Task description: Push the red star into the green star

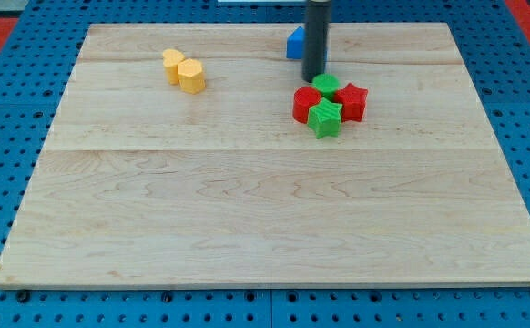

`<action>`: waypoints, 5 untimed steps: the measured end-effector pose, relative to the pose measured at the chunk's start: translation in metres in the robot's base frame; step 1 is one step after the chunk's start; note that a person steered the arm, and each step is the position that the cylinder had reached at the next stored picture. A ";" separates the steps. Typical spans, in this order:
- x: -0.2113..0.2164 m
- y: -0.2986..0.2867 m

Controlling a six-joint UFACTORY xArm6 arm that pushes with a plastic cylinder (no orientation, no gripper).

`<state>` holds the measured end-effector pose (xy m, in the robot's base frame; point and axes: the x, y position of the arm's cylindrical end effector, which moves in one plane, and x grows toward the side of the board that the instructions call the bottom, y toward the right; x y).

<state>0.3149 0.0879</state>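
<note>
The red star [352,100] lies right of centre near the view's top, touching the green star [325,118] at its lower left. A red round block [305,105] touches the green star on the left. A green round block [326,86] sits just above them. My tip [313,76] stands at the upper left edge of this cluster, next to the green round block and apart from the red star.
A blue block [295,43] sits behind the rod near the board's top edge. Two yellow blocks [184,71] lie together at the upper left. The wooden board [265,219] rests on a blue pegboard surface.
</note>
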 end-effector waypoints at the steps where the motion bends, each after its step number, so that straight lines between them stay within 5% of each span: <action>1: 0.000 0.013; 5: 0.023 0.052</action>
<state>0.3382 0.1400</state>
